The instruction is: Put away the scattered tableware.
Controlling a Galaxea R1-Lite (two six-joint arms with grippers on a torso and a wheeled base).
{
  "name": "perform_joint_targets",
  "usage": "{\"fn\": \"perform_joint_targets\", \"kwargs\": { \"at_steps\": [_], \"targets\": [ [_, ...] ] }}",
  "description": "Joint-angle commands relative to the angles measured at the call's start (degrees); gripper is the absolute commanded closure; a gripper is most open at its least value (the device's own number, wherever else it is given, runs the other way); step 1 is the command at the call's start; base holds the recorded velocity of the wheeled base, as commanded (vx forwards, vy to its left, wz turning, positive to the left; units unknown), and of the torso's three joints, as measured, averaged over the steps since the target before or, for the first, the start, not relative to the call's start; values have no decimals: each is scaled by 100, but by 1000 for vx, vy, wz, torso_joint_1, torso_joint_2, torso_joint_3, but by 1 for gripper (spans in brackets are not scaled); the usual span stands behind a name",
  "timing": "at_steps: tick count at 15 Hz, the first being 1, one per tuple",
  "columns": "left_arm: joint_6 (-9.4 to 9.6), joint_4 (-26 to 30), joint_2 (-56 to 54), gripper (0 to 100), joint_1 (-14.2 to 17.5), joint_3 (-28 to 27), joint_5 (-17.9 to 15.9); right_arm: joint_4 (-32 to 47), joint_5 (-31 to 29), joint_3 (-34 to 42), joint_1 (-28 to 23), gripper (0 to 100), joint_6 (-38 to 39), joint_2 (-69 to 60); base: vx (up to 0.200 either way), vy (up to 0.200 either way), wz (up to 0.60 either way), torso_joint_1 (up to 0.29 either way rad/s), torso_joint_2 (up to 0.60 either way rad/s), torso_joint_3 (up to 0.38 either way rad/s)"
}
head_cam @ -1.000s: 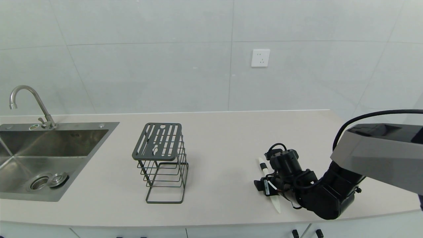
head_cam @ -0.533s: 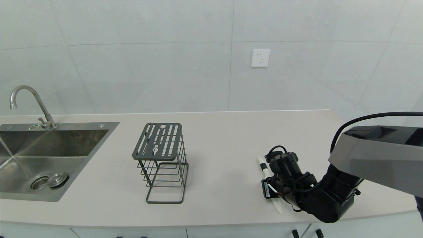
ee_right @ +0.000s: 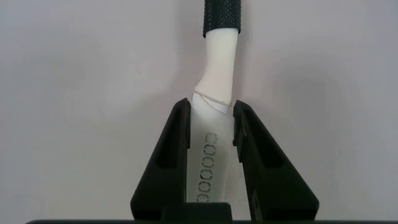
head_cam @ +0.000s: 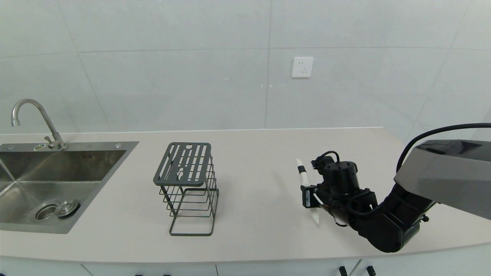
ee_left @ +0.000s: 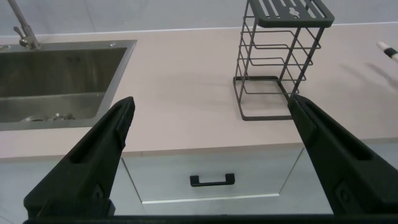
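Although one piece is already in hand, nothing has been put away yet. At the left, the sink [head_cam: 76, 146] and its tap [head_cam: 34, 115] play no part. The left gripper [ee_left: 211, 106] hangs in front of the counter's [head_cam: 253, 161] edge with its fingers spread wide and nothing between them.

In the middle of the counter the dark wire rack [head_cam: 186, 165] stands upright, and no utensil sits in any slot of its top plate.

To the right, well apart from the rack, the right gripper [head_cam: 308, 197] is clamped on the white blade of a knife [head_cam: 305, 180], close to where blade meets handle. The black-banded handle points toward the wall and the tip toward the counter's front. A faint shadow beside it suggests the knife is lifted off the surface, though I cannot be sure.

By my judgement the pick-up is done. Carrying the knife across to the rack and lowering its blade into a slot remain.
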Motion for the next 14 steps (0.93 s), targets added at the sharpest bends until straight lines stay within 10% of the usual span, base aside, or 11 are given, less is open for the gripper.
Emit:
{"fn": "perform_joint_targets", "kwargs": {
  "at_steps": [1, 7, 14],
  "targets": [
    [0, 0, 7, 0, -1, 0, 0, -299, 94, 18, -136, 100, -91, -146, 0, 0, 0, 0, 0, 0],
    [-27, -9, 7, 0, -1, 0, 0, -1486, 990, 238, -294, 100, -697, -330, 0, 0, 0, 0, 0, 0],
    [-53, -9, 7, 0, -1, 0, -79, -3015, 3785, 748, -294, 100, -2244, -401, 0, 0, 0, 0, 0, 0]
  ]
}}
